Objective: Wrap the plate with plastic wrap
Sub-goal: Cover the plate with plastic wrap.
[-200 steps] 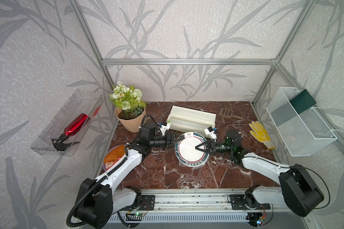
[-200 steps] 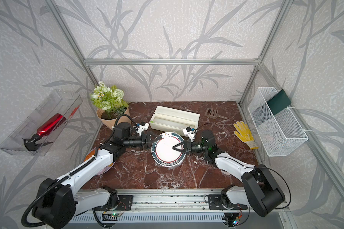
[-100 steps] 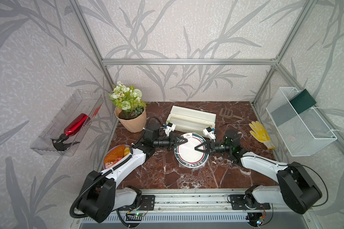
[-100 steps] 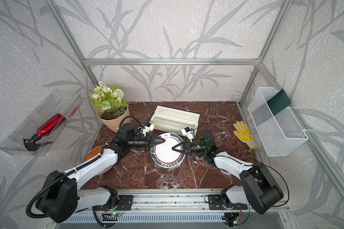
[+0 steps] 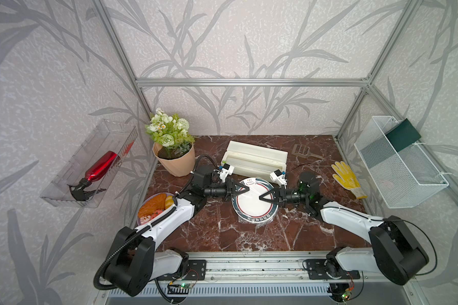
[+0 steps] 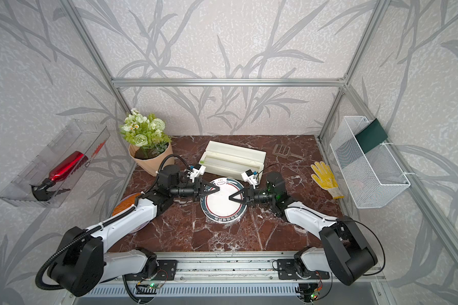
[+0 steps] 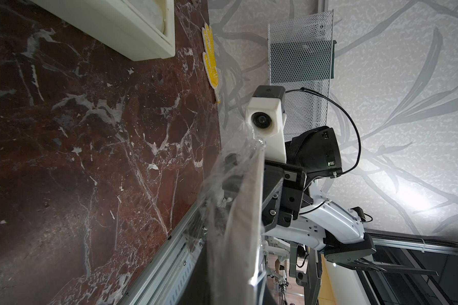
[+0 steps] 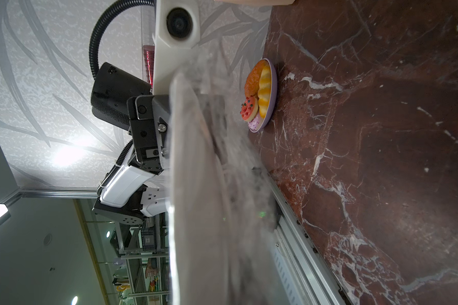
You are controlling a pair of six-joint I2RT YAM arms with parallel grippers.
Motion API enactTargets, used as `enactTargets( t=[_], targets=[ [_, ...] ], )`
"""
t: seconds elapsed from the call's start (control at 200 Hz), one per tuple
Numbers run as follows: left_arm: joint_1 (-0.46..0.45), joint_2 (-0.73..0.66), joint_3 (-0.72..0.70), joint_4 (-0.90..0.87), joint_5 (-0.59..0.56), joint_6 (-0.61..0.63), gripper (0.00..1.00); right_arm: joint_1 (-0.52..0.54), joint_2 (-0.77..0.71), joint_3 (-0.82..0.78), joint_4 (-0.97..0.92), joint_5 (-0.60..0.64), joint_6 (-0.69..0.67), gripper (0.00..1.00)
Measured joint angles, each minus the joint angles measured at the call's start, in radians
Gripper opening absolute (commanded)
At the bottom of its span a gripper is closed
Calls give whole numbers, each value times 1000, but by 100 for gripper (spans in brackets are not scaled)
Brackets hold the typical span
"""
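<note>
We see the left end effector (image 5: 245, 189) pinched shut on the rim of the plate (image 5: 251, 208), right end effector (image 5: 261, 197) clamped on the opposite rim, plate spanning between them over the table (image 5: 222, 232). Wrinkled plastic wrap (image 7: 217, 184) bunches at the rim by the right end effector's tips.

The tabletop (image 5: 217, 229) looks like glossy veined marble, the plastic wrap (image 7: 214, 184) thin, clear, shiny and wrinkled, the plate (image 5: 251, 208) smooth and glazed, the dispenser box (image 5: 257, 158) matt cream plastic, the glove (image 5: 345, 175) knitted cloth.
</note>
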Motion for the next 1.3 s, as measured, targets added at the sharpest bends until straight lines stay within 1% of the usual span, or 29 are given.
enactTargets(
  t=[0.04, 0.065, 0.085, 0.155, 0.21, 0.275, 0.34, 0.46, 0.54, 0.64, 0.8, 0.905, 1.015, 1.154, 1.299],
  targets=[
    [0, 0, 0, 0, -1, 0, 1, 0, 0, 0, -2, 0, 1, 10],
    [0, 0, 0, 0, -1, 1, 4, 0, 0, 0, -2, 0, 2, 10],
    [0, 0, 0, 0, -1, 2, 9, 0, -1, 0, -2, 0, 3, 10],
    [0, 0, 0, -2, 0, -5, 33, 0, -2, 0, -1, 1, -3, 10],
    [0, -2, 1, -3, 2, -18, 46, 1, -3, 0, -2, 9, -20, 10],
    [0, -5, 5, -22, 0, -26, 53, 1, -3, 0, -3, 21, -31, 10],
    [2, -8, 6, -52, -5, -21, 57, -2, -8, 0, -5, 32, -42, 9],
    [23, -29, 11, -139, -35, 3, 60, -13, -34, 0, -31, 64, -61, 9],
    [51, -60, 16, -211, -80, 34, 63, -26, -68, 0, -68, 106, -79, 9],
    [79, -121, 16, -283, -151, 53, 67, -34, -134, -1, -146, 193, -111, 9],
    [82, -237, 16, -363, -274, 58, 73, -34, -251, -21, -225, 371, -137, 9],
    [47, -293, 16, -383, -343, 42, 75, -32, -299, -45, -236, 472, -130, 9],
    [-36, -324, 15, -383, -411, 10, 76, -21, -299, -50, -240, 553, -111, 9],
    [-127, -326, 3, -335, -470, -34, 76, -4, -296, -50, -236, 605, -86, 9],
    [-144, -294, -19, -267, -494, -69, 76, 8, -279, -50, -214, 627, -54, 9]
  ],
)
